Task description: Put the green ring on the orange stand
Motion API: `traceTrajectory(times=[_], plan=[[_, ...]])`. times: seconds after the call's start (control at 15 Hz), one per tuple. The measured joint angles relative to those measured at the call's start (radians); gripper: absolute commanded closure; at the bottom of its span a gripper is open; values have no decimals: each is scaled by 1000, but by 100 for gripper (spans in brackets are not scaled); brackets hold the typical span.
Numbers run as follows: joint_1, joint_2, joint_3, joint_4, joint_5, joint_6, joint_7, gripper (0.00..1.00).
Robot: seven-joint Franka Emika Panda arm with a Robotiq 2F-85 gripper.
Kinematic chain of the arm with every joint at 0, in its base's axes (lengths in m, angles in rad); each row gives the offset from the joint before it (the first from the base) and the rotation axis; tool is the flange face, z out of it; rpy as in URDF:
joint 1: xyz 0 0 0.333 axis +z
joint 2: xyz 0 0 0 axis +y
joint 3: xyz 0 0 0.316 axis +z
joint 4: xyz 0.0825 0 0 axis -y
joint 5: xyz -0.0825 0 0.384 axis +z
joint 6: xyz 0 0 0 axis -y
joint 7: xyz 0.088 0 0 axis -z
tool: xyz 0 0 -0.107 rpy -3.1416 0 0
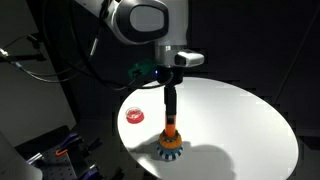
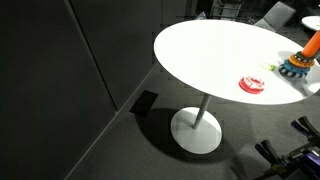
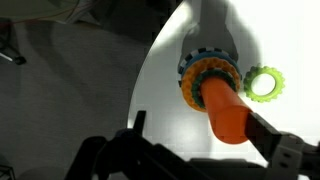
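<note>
The orange stand (image 3: 224, 108) is an upright orange peg on a wider base of blue, yellow and dark scalloped rings (image 3: 203, 66). It also shows in both exterior views (image 1: 171, 130) (image 2: 303, 58). The green ring (image 3: 265, 84) lies flat on the white table, right beside the base and not on the peg. It is a small speck in an exterior view (image 2: 271, 67). My gripper (image 3: 200, 135) is open and empty just above the peg's top. One finger is well clear on one side and the other is close against the peg. It hangs straight down in an exterior view (image 1: 171, 108).
A red ring (image 1: 134, 116) lies flat on the round white table (image 1: 240, 120), apart from the stand; it also shows in an exterior view (image 2: 251, 84). The table (image 2: 200, 50) stands on a single pedestal foot. The surroundings are dark, with cables and gear at the edges.
</note>
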State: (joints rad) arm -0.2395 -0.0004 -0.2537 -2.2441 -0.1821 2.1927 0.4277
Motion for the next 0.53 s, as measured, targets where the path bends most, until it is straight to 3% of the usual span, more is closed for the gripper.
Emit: traceTrajectory(times=[0.53], plan=[[20,-59,29,-44,106,-74,-148,0]])
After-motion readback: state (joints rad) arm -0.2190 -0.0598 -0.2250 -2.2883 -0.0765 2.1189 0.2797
